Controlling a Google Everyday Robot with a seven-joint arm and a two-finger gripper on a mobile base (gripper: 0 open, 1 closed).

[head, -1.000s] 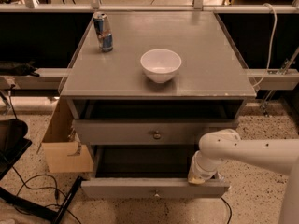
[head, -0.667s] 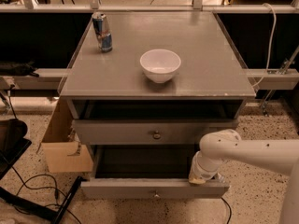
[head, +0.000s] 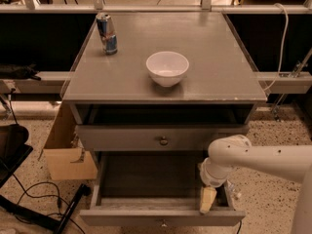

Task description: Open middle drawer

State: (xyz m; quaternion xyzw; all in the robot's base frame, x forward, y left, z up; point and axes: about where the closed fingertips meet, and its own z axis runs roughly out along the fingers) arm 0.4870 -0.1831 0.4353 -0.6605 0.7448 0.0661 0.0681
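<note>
The middle drawer [head: 122, 138] is a low, flat grey front with a small round brass knob [head: 163, 141] at its centre. It sits pushed in under the cabinet top. Below it, the bottom drawer [head: 122, 217] is pulled far out, showing its grey inside. My white arm [head: 253, 160] comes in from the right. My gripper [head: 206, 200] hangs down inside the right end of the open bottom drawer, below and to the right of the middle drawer's knob, not touching it.
A white bowl [head: 167, 68] and a drink can [head: 107, 33] stand on the grey cabinet top [head: 219, 77]. A cardboard box [head: 68, 155] leans against the cabinet's left side. Black cables and a black stand [head: 44, 208] lie on the speckled floor at the left.
</note>
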